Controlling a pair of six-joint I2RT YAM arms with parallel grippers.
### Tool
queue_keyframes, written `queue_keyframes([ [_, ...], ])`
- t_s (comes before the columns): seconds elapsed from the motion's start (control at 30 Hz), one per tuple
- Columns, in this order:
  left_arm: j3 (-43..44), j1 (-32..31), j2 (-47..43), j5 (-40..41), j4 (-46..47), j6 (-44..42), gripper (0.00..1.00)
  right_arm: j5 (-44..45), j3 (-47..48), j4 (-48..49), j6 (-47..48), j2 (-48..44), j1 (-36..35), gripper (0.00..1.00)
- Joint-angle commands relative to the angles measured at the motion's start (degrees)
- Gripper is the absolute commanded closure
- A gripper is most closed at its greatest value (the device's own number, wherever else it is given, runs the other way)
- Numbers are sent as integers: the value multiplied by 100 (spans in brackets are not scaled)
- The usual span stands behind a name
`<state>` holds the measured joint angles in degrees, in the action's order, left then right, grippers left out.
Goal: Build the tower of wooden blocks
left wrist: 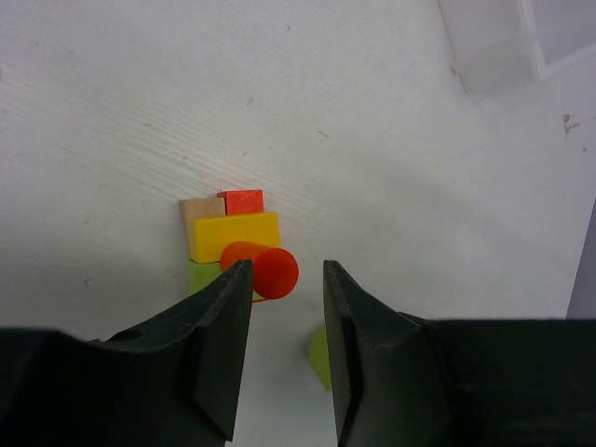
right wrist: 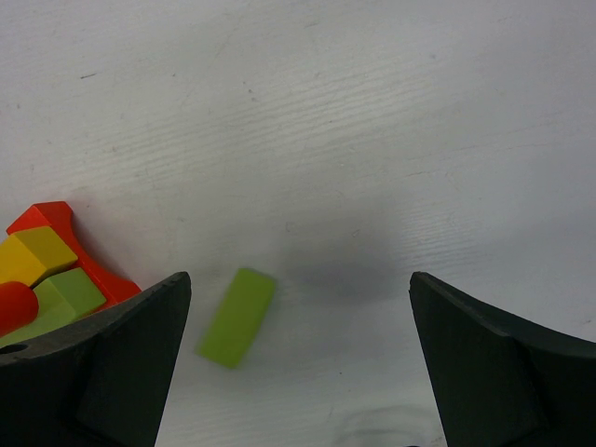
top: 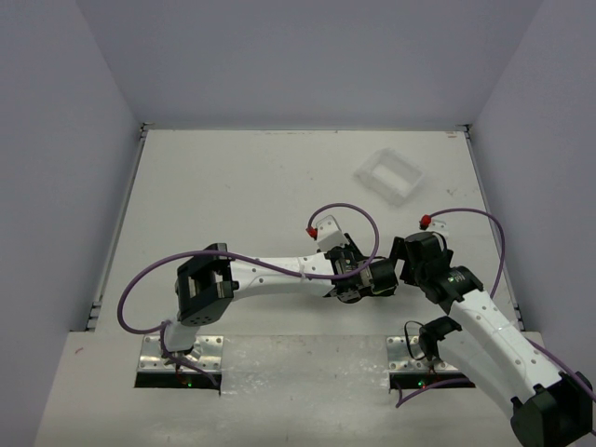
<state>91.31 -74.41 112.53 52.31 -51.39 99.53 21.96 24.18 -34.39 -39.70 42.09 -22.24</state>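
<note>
Left wrist view, lower centre: left gripper [left wrist: 286, 268] jaws narrowly parted, empty, just in front of an orange cylinder [left wrist: 265, 267] touching the wood block tower [left wrist: 233, 235]. Right gripper [right wrist: 300, 279] gapes wide, empty, above a loose green block [right wrist: 237, 317].

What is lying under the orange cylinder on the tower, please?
The yellow block and a green block lie beneath it; the left claw and the cylinder cover much of the green one.
</note>
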Motion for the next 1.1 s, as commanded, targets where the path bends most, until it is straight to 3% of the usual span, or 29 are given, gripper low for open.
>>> queue_keyframes([
  [0.0, 161, -38, -82, 149, -62, 128, 66, 46, 85, 64, -55, -32, 25, 1],
  [0.13, 151, -47, -182, 189, -60, 12, 65, 46, 86, 64, -55, -22, 27, 1],
  [0.23, 146, -47, -354, 276, 8, -255, 56, 50, 90, 64, -69, 16, 18, 1],
  [0.27, 129, -47, -410, 305, 58, -338, 50, 59, 86, 64, -73, 28, 18, 1],
  [0.43, -344, -47, -987, 523, 793, -1263, 3, 122, 95, 23, -102, 140, 18, 1],
  [0.47, -493, -44, -1161, 561, 1016, -1516, 0, 151, 98, 14, -120, 186, 18, 1],
  [0.63, -1290, 78, -2178, 559, 2152, -2947, 0, 372, 139, -118, -312, 402, 124, 1],
  [0.7, -1755, 454, -2674, -172, 2970, -3887, 0, 373, 131, -137, -369, 456, 365, 1],
  [0.83, -2741, 1561, -3281, -2013, 4306, -4799, 0, 205, 129, -268, -368, 501, 1038, 1],
  [1.0, -2829, 1876, -3492, -1747, 4190, -5666, 0, -57, 105, -541, -284, 589, 2276, 1],
  [1.07, -2597, 2147, -3477, -1719, 3721, -5933, 0, -417, 71, -551, -417, 750, 2883, 1],
])
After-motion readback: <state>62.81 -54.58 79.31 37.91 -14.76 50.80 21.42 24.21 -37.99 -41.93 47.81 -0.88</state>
